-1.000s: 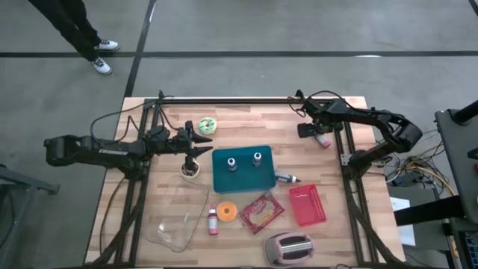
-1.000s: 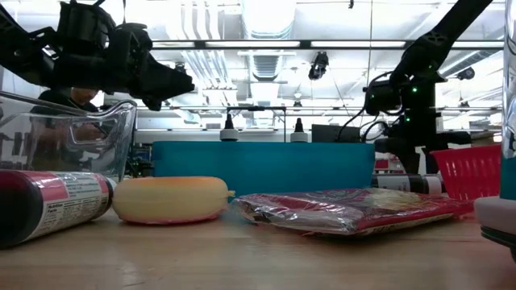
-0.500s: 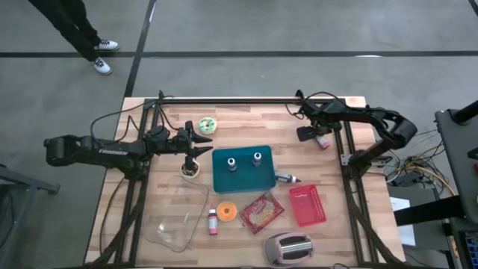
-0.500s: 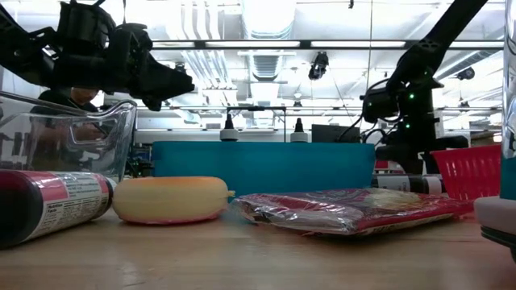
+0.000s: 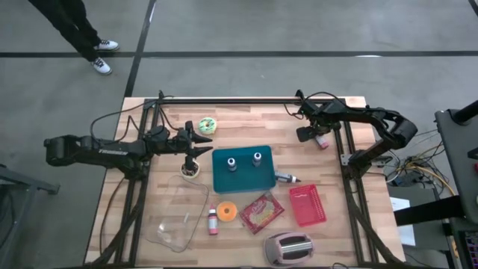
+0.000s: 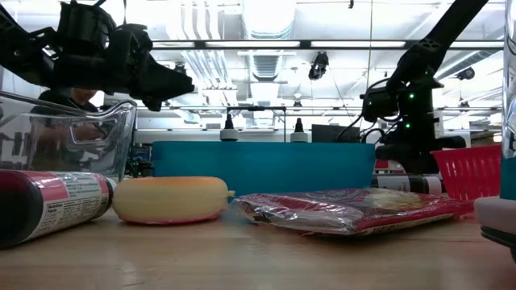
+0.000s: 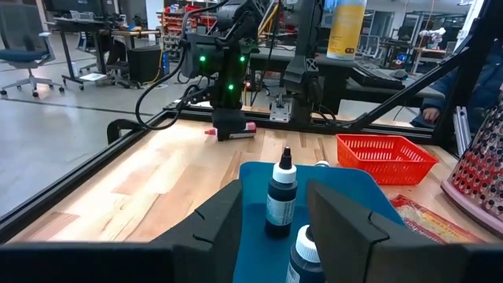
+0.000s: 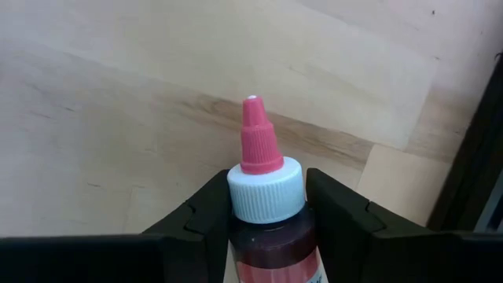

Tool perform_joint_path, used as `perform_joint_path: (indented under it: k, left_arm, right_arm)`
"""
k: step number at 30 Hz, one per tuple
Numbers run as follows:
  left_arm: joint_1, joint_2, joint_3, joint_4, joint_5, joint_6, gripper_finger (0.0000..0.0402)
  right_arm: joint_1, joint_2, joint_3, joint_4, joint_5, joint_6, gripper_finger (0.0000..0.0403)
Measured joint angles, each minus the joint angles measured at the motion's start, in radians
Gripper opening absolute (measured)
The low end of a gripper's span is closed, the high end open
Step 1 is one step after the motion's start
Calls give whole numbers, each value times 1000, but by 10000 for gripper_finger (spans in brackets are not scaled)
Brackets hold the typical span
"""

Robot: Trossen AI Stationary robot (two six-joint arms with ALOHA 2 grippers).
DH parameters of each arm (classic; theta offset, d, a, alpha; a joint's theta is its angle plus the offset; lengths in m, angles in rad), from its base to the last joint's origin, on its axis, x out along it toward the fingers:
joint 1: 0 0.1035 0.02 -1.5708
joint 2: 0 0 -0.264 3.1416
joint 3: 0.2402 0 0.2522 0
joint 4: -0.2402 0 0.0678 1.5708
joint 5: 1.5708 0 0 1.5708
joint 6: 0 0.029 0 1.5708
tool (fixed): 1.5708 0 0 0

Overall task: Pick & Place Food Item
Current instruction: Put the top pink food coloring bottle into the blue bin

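The right gripper [image 5: 317, 135] sat low at the far right of the wooden table [image 5: 246, 119], its two dark fingers [image 8: 198, 224] pressed against either side of a small bottle with a white cap and pink nozzle [image 8: 262, 182]. In the right wrist view the cap filled the gap between the fingers, so the claw was pinching the bottle just below its cap, with bare wood beyond the nozzle. From above, the bottle's pink end [image 5: 324, 141] showed just past the gripper, beside the black frame rail.

The left gripper [image 5: 200, 142] hung above the table to the left of the teal tray [image 5: 243, 178], its fingers [image 7: 216, 224] spread apart with nothing between them. Two dark dropper bottles [image 5: 231, 163] stood upright on that tray.

Toward the near side lay a clear glass dish [image 5: 176, 217], a pink-capped bottle on its side [image 5: 212, 220], a round yellow-orange food item [image 5: 227, 212], a red packet [image 5: 261, 212], a red basket [image 5: 307, 205] and a metal grater [image 5: 288, 247]. A green-iced donut [image 5: 207, 125] lay near the far edge, and a small round container [image 5: 190, 172] sat under the left arm.

A person's legs and shoes [image 5: 101, 56] showed on the floor beyond the table.
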Motion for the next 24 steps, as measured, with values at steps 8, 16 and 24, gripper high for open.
perform_joint_path:
  k: [8,16,24]
  left_arm:
    - [0,0,0,0,0,2,145]
    - [1,0,0,-1,0,2,145]
    - [1,0,0,-1,0,6,145]
  right_arm:
    - [2,-1,-1,30,0,-33,132]
    - [10,-24,32,61,-38,-51,132]
    - [68,-26,68,108,-64,-55,131]
